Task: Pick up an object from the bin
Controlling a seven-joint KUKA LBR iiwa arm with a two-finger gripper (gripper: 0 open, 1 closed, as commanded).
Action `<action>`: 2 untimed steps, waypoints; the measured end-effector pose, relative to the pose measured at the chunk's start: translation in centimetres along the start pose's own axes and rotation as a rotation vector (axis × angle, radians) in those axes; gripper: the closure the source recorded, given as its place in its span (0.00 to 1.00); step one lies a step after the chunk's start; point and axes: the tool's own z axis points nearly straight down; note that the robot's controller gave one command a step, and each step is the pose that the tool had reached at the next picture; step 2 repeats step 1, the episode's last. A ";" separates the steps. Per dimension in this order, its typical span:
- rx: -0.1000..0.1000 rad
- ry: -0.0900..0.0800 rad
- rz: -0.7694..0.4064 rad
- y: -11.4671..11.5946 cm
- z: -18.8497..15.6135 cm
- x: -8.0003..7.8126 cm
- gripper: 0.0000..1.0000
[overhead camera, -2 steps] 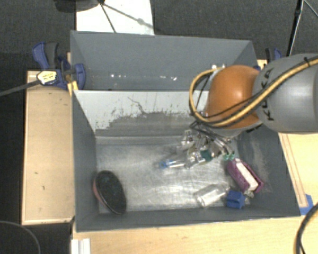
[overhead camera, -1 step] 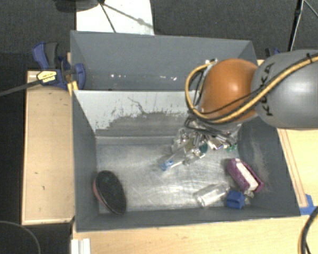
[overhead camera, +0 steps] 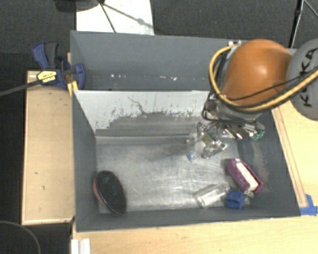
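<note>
My gripper [overhead camera: 211, 142] hangs below the orange wrist cover, over bare floor in the right middle of the bin. A small blue bit [overhead camera: 191, 156] shows just below and left of it. A purple and white block-like thing [overhead camera: 243, 174] lies on the floor to the gripper's lower right, apart from it. Beside that, a clear plastic bottle with a blue cap [overhead camera: 216, 196] lies on its side near the front wall. I see nothing held in the gripper.
A black oval brush-like thing [overhead camera: 110, 191] rests in the front left corner, far from the gripper. The arm comes in over the right wall. The bin's sloped back wall rises just behind the gripper.
</note>
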 end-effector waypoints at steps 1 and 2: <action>0.003 -0.004 0.071 -2.0 -9.6 -0.8 1.00; 0.003 -0.004 0.071 -2.0 -9.6 -0.8 1.00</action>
